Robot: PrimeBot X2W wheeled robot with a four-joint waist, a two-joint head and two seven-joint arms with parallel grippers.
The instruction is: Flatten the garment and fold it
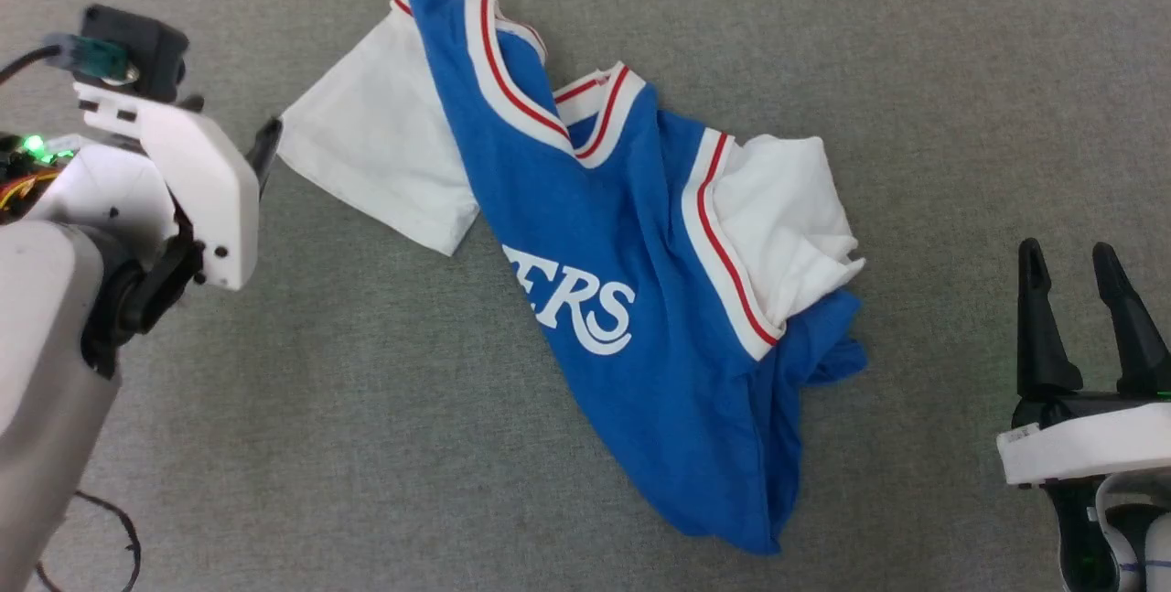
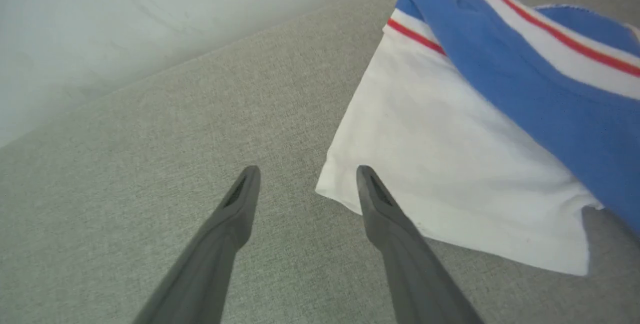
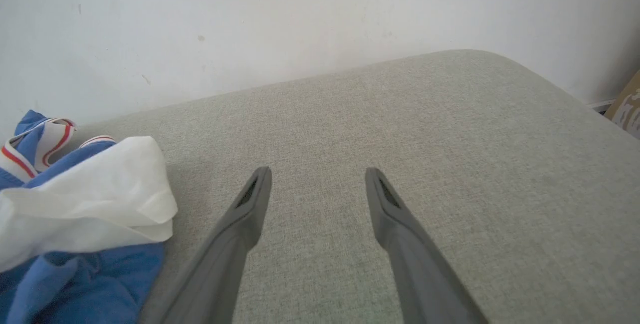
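Presently, left hand (image 2: 307,170): released, jaws wide, nothing between them. In the left wrist view one finger (image 2: 380,204) crosses the near corner of the flat white sleeve (image 2: 450,164) and the other stands over bare surface. Whether the finger touches the cloth cannot be told.
Right hand (image 1: 1068,253): released and empty, fingers apart, well clear of the cloth at the lower right of the head view.
Flat white sleeve: spread out smooth, its free edge turned toward the left hand.
Garment (image 1: 622,281): lies diagonally on the surface, collar (image 1: 595,107) at the far end and hem corner (image 1: 746,523) at the near end. The blue body is doubled over lengthwise, so the lettering (image 1: 585,304) is cut off by the fold.
Crumpled white sleeve (image 1: 787,217): bunched on top of the blue body on the side toward the right hand.
Surface (image 1: 366,409): grey woven covering.
Step in hand: flattening, judged to be at an early stage, with no fold begun.
Next move calls for: the left hand to close on the sleeve corner and draw it outward. The right hand then needs to reach in, free the bunched sleeve and open the doubled body.
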